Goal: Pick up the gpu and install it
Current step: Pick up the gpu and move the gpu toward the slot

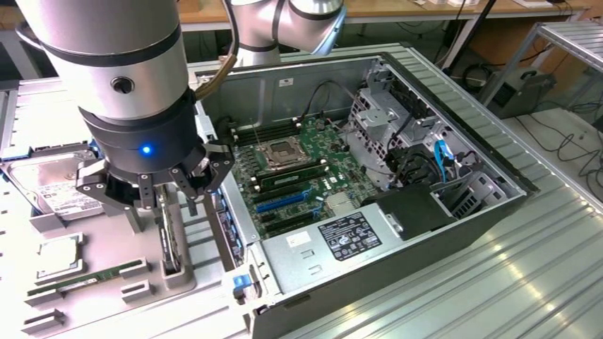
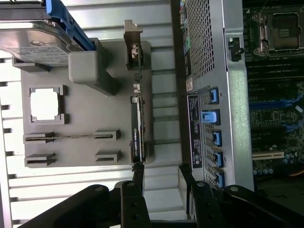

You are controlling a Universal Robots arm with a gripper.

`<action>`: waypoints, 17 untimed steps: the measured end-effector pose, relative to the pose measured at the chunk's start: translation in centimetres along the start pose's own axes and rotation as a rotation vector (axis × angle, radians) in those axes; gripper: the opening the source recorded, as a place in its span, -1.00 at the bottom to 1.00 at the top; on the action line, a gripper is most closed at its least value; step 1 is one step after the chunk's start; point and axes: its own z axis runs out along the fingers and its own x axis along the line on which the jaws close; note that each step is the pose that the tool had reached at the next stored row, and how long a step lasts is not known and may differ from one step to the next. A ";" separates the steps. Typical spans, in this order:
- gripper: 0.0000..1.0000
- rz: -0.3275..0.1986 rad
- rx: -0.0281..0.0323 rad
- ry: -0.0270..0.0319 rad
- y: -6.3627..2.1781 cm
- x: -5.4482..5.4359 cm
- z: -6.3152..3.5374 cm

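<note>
The computer case (image 1: 396,261) (image 2: 209,71) lies on its side with the panel off. That turns the motherboard (image 1: 301,169) and its blue expansion slots (image 1: 282,201) up toward the arm, so a card can go in from above.

Just beside the case's rear wall sits a grey fixture tray (image 1: 113,240) (image 2: 85,114). The gpu (image 1: 169,247) (image 2: 137,118) stands on edge in the tray slot nearest the case, which I take to be how its long top edge is offered for a pinch. Farther from the case, the hard drive (image 1: 56,187), processor (image 1: 61,253) and RAM stick (image 1: 80,280) each sit in their own nests.

The gripper (image 1: 166,212) (image 2: 161,178) hangs over the gpu's end with its jaws part open and holding nothing. In the wrist view one finger lines up with the card and the other sits toward the case, so the jaws don't look to be astride it.
</note>
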 end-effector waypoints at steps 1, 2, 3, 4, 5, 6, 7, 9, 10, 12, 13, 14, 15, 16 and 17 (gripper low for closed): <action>-0.15 0.000 0.0003 0.0002 0.05 0.0 0.00; -0.15 0.000 0.0001 0.0001 0.12 0.0 0.03; -0.15 0.000 0.0001 0.0001 0.18 0.0 0.04; -0.15 0.000 0.0001 0.0002 0.27 0.0 0.06; -0.15 0.000 0.0001 0.0002 0.34 0.0 0.09; -0.15 0.000 0.0001 0.0002 0.40 0.0 0.10; -0.15 0.000 0.0001 0.0002 0.46 0.0 0.12; -0.15 0.000 0.0001 0.0001 0.56 0.0 0.15; -0.15 0.000 0.0002 0.0002 0.62 0.0 0.17; -0.15 0.000 0.0002 0.0002 0.72 0.1 0.20; -0.15 0.000 0.0001 0.0002 0.77 0.1 0.22; -0.15 0.000 0.0001 0.0001 0.82 0.1 0.24; -0.15 0.000 0.0001 0.0002 0.87 0.1 0.26; -0.15 0.000 0.0002 0.0001 0.93 0.1 0.28; -0.15 0.000 0.0001 0.0002 0.98 0.1 0.29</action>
